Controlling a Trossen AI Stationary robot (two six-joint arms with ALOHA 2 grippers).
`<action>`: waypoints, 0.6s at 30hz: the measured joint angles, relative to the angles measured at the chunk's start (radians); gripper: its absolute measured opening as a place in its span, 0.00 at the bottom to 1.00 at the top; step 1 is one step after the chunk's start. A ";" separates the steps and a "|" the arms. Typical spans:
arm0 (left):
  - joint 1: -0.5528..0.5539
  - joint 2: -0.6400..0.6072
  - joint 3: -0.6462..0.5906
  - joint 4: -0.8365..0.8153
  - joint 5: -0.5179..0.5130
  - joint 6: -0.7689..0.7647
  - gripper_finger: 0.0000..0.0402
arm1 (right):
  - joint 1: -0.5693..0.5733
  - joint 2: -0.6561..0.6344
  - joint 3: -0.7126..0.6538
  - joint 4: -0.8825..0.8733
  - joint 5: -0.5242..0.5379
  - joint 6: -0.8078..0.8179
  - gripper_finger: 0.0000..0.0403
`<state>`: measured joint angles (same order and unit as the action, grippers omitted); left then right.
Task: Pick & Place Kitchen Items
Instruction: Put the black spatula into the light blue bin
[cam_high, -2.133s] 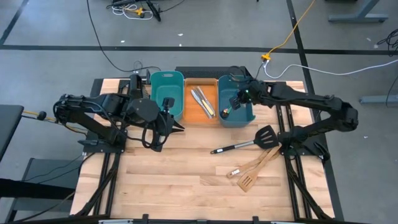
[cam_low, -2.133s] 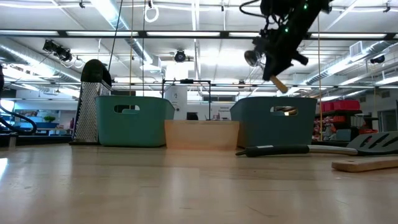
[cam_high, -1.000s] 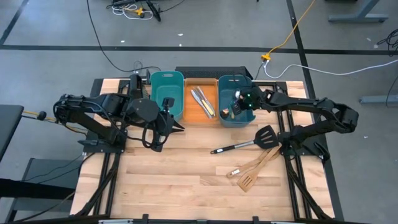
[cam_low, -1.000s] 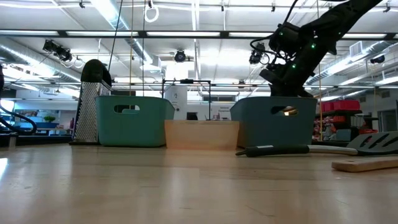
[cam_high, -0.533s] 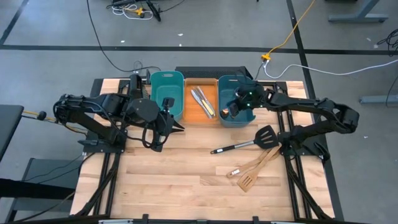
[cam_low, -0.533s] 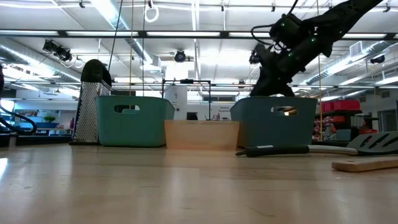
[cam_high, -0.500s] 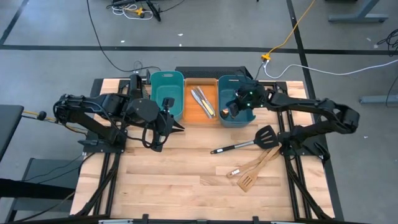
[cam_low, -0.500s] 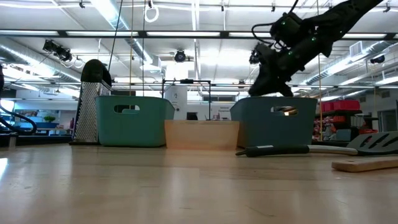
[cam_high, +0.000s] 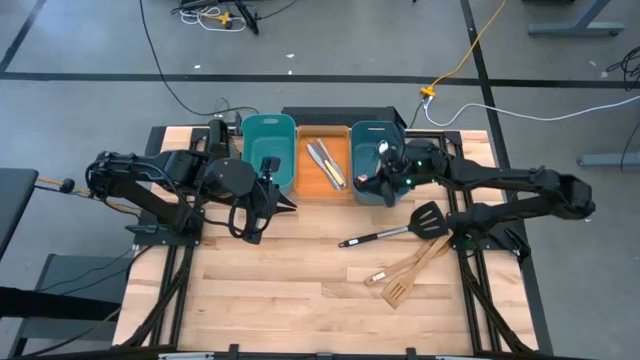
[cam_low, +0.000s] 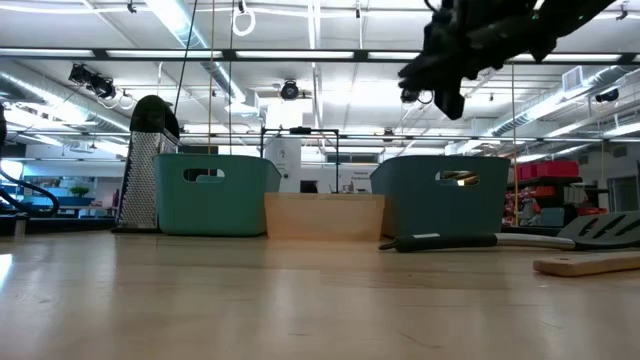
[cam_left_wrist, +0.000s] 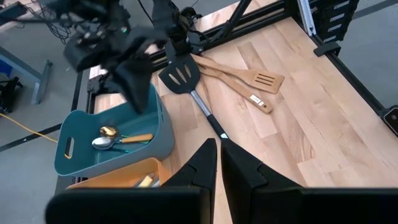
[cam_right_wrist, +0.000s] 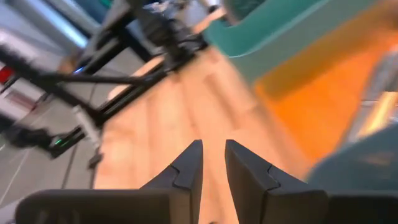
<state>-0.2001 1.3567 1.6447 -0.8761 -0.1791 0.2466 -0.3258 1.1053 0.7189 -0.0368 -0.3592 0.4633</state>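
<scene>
Hovering over the right teal bin, the right gripper is seen empty, fingers slightly parted. The left gripper is clenched. The black slotted spatula and wooden spatulas are found at the table's four o'clock.

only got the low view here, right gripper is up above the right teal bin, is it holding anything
observer: No. In its wrist view the right gripper is open, with nothing between its fingers.
operator: whats inside that bin, i just see the wall
observer: The right teal bin holds a gold spoon and a silver spoon, plus an orange-handled piece I can't identify.
operator: and what lies on the table in front of it
observer: A black spatula and two wooden spatulas, lying on the table on the right arm's side.
</scene>
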 joint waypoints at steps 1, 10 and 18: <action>0.000 0.000 0.000 0.000 0.000 0.000 0.07 | 0.021 -0.008 0.000 -0.001 0.001 0.000 0.20; 0.000 0.000 0.000 -0.001 0.000 0.000 0.07 | 0.262 -0.033 0.000 0.000 0.092 0.004 0.15; 0.000 0.000 0.000 -0.001 0.000 0.000 0.07 | 0.441 -0.033 0.000 0.025 0.098 0.040 0.08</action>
<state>-0.2005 1.3567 1.6447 -0.8768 -0.1791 0.2462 0.1156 1.0725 0.7189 -0.0118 -0.2615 0.5033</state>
